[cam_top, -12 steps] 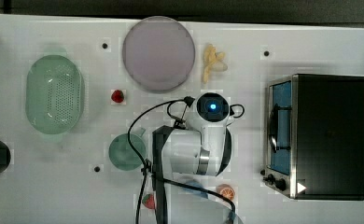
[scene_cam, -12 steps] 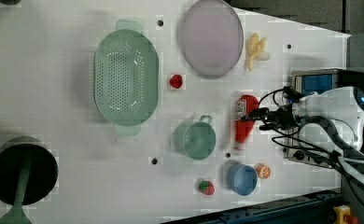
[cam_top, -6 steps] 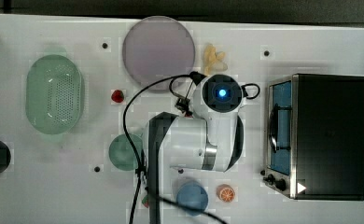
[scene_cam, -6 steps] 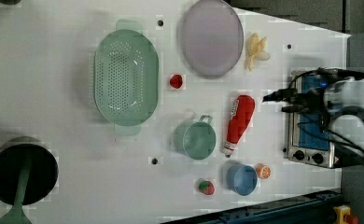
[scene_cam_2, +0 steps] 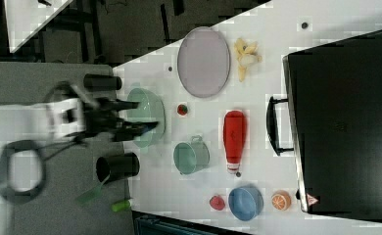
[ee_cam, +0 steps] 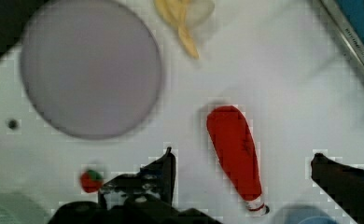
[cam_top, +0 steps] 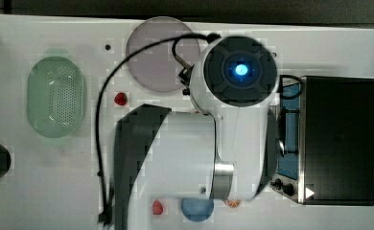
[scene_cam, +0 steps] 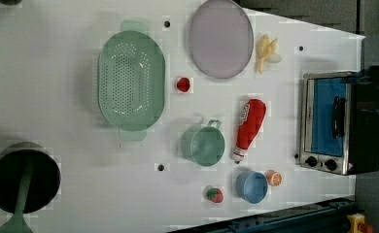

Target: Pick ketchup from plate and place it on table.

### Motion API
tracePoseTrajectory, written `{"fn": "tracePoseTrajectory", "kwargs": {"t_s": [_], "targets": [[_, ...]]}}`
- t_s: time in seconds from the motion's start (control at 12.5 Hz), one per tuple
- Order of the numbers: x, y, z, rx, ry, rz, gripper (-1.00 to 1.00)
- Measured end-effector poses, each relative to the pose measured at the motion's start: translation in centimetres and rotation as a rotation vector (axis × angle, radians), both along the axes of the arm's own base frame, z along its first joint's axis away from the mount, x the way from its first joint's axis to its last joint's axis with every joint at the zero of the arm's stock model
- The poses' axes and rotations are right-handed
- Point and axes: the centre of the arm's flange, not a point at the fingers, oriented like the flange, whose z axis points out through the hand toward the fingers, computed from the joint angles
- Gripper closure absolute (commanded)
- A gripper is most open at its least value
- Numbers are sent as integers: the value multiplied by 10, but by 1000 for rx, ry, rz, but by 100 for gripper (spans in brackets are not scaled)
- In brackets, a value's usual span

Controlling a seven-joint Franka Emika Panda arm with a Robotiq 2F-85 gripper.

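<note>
A second ago the gripper [ee_cam: 241, 163] sat right by the ketchup [scene_cam: 249, 128] in the left view; since then the arm has lifted and swung off toward that frame's right edge. The bottle lies alone on the table [scene_cam: 56, 97], so the placing looks done and this reads as a retreat.

In the wrist view, the plate [ee_cam: 90, 67] fills the upper left, bare. Lower centre, the ketchup lies flat between the two dark fingers [ee_cam: 164, 170], which stand wide apart with nothing held. The bottle is slender and red, tapering to a whitish cap at the bottom of the frame.
</note>
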Motion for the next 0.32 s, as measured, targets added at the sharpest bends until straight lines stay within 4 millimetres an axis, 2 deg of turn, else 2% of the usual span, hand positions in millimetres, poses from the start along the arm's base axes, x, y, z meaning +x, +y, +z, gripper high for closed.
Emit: {"fn": "tracePoseTrajectory", "kwargs": {"t_s": [0.16,0.32], "targets": [[-3,8,55,1,-28,-33,-100],[-11,11,87,-1,9,-41,-100]]}}
